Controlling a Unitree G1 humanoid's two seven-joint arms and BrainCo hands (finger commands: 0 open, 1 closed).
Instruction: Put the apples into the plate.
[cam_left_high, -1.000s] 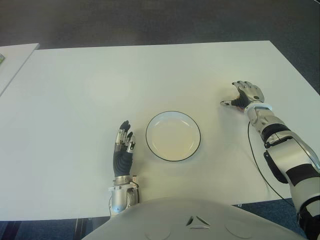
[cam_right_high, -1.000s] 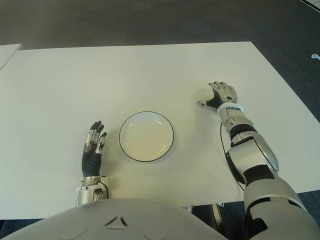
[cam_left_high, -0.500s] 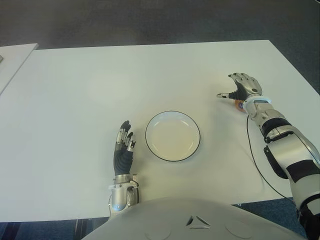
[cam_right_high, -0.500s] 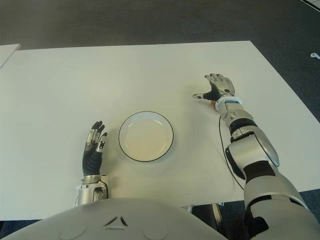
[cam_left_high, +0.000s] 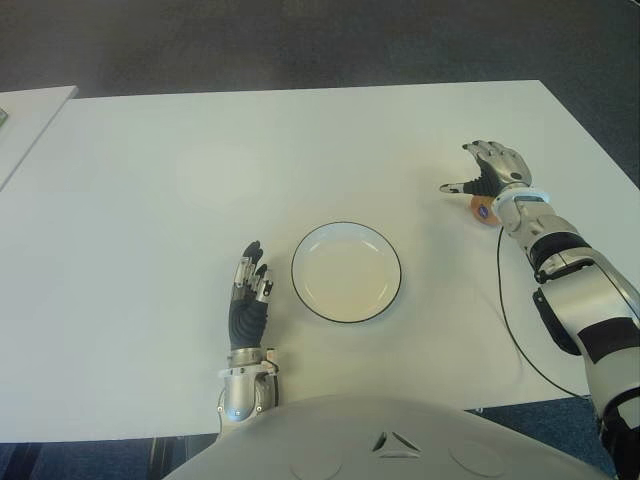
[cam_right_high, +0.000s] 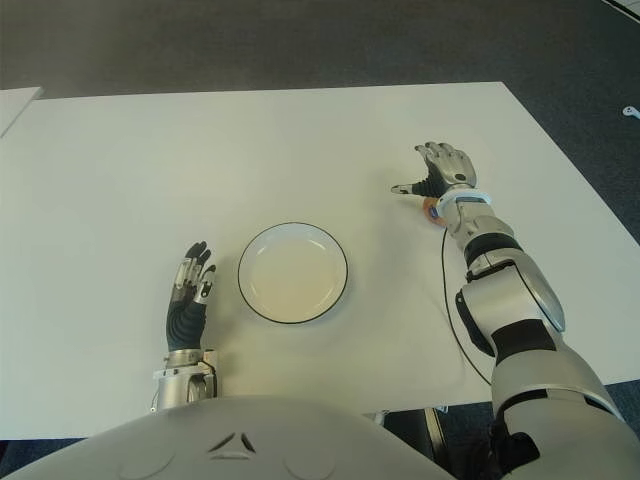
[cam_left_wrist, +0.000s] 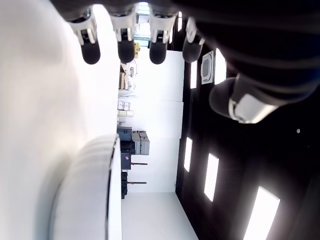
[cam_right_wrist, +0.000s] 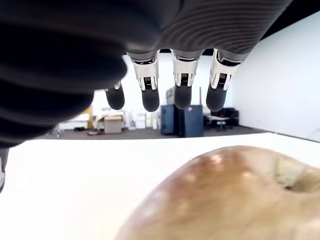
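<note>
right hand (cam_left_high: 490, 172) over apple (cam_left_high: 481, 206), fingers spread, nothing gripped; plate (cam_left_high: 346, 272) empty. next: close on apple, carry to plate.

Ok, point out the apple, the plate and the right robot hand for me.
apple (cam_right_wrist: 235, 195), right wrist view, its brownish skin.
plate (cam_left_high: 346, 272), left eye view, bare centre.
right robot hand (cam_left_high: 492, 168), left eye view, back of the hand, fingers open above the apple.

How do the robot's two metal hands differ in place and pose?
The left hand shows beside the black-rimmed white plate, on its left, fingers straight. The right hand reaches farther out on the white table, fingers arched above a reddish apple. Both are open, holding nothing.
</note>
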